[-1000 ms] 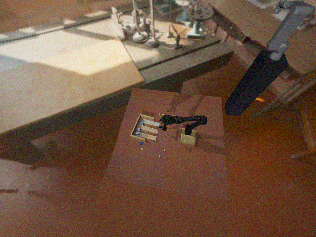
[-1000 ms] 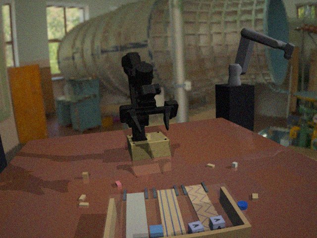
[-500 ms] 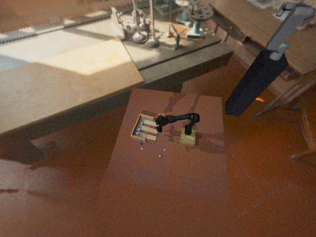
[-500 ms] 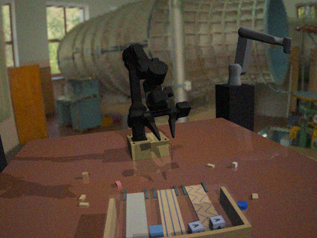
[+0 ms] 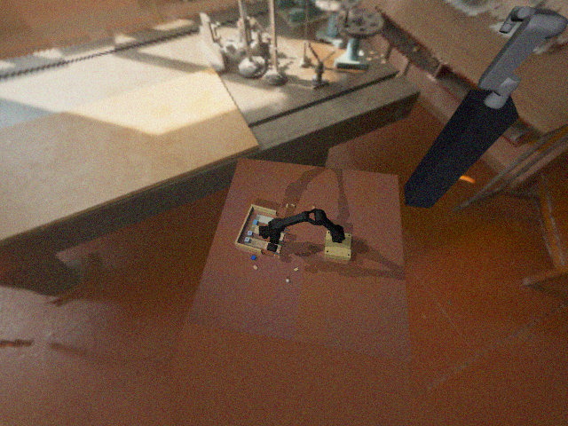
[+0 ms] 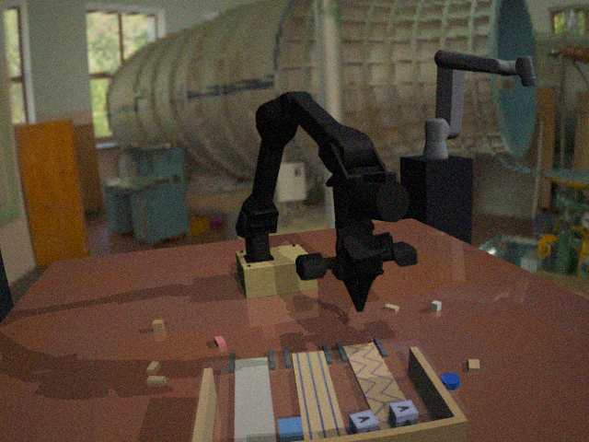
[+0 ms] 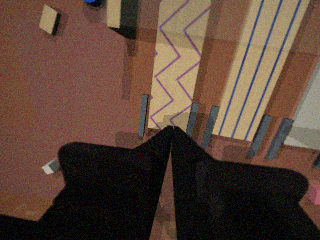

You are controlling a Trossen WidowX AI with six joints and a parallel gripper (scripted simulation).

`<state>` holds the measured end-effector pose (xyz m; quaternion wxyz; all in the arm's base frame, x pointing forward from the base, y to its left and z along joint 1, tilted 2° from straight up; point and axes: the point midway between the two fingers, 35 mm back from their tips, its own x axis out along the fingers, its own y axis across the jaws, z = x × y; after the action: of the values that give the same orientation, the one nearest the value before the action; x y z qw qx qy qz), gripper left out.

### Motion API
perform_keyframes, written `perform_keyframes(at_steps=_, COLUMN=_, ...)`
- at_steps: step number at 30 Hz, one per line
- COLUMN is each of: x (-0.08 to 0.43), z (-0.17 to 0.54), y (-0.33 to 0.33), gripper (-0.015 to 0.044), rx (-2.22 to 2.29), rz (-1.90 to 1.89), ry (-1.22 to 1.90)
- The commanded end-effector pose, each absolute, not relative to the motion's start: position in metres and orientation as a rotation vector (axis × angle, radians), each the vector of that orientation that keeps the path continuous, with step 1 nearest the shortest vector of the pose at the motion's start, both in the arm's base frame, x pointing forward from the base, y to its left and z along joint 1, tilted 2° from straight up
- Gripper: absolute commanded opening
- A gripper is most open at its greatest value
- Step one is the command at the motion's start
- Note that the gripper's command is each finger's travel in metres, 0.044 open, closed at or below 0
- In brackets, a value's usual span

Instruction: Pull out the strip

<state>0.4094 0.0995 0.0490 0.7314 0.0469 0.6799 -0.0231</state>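
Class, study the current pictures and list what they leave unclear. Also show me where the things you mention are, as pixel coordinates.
- Letter cubes (image 6: 363,422) (image 6: 403,412): top view too small to read their letters; outside the wrist view.
- Plain blue block (image 6: 290,429): in the exterior view, the bottom edge crowds it, so its full resting surface is unclear.
- Zigzag strip (image 7: 177,65): the hand (image 7: 172,131) overlaps its near end in the wrist view.

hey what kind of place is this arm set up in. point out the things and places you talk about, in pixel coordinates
Probably a workshop or technical museum hall: a huge ribbed shell (image 6: 204,109) fills the background, with a blue-green machine cabinet (image 6: 159,194) and a second, grey arm on a dark pedestal (image 5: 458,151) (image 6: 437,190).
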Motion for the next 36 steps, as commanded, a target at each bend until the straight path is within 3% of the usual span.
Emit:
perform_keyframes(at_steps=1, x=0.408, z=0.035, y=0.107, gripper=0.0, rx=0.11, rz=-0.087, ry=1.58)
perform_keyframes(at_steps=36, x=0.405, z=-0.015, y=0.109, gripper=0.0, rx=0.11, rz=-0.086, ry=1.581)
